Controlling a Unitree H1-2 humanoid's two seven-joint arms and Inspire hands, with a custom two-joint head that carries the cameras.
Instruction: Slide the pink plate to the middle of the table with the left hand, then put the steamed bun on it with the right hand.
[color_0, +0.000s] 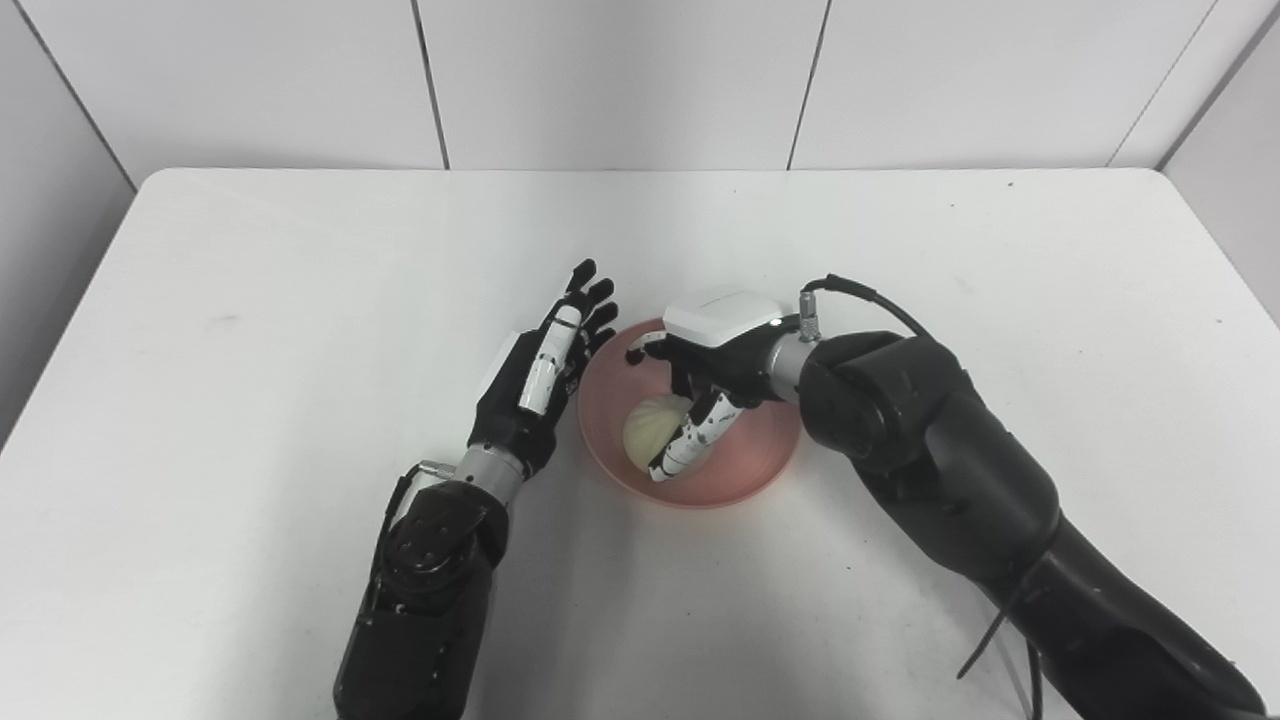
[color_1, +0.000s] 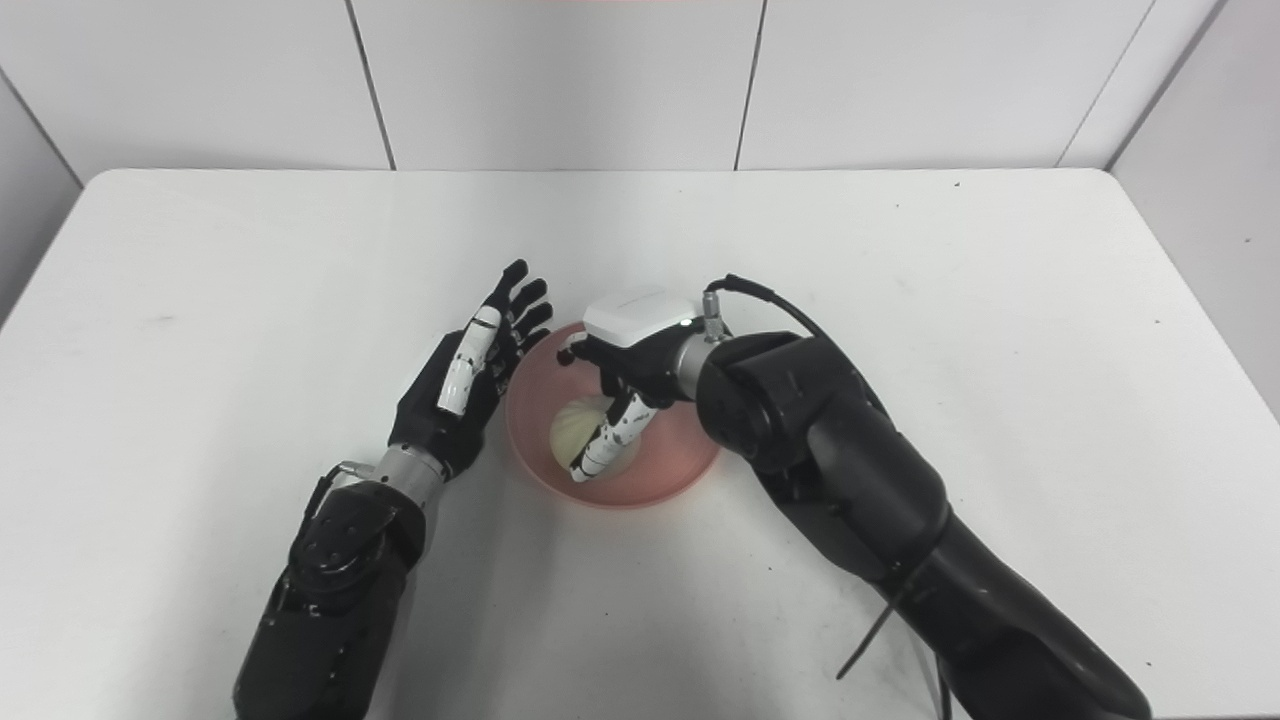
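Note:
The pink plate (color_0: 762, 452) lies near the middle of the white table. The pale steamed bun (color_0: 646, 428) rests in its left half. My right hand (color_0: 715, 352) hovers over the plate, its thumb (color_0: 690, 445) stretched down along the bun's right side and touching it. Its fingers are spread away toward the plate's far rim, so the hand looks open. My left hand (color_0: 535, 385) lies open just left of the plate, palm side toward the rim, fingertips beside the far-left edge. It holds nothing.
The white table (color_0: 300, 300) is ringed by grey-white wall panels at the back and sides. A cable loops off the right wrist (color_0: 860, 292). My right forearm crosses the table's near right part.

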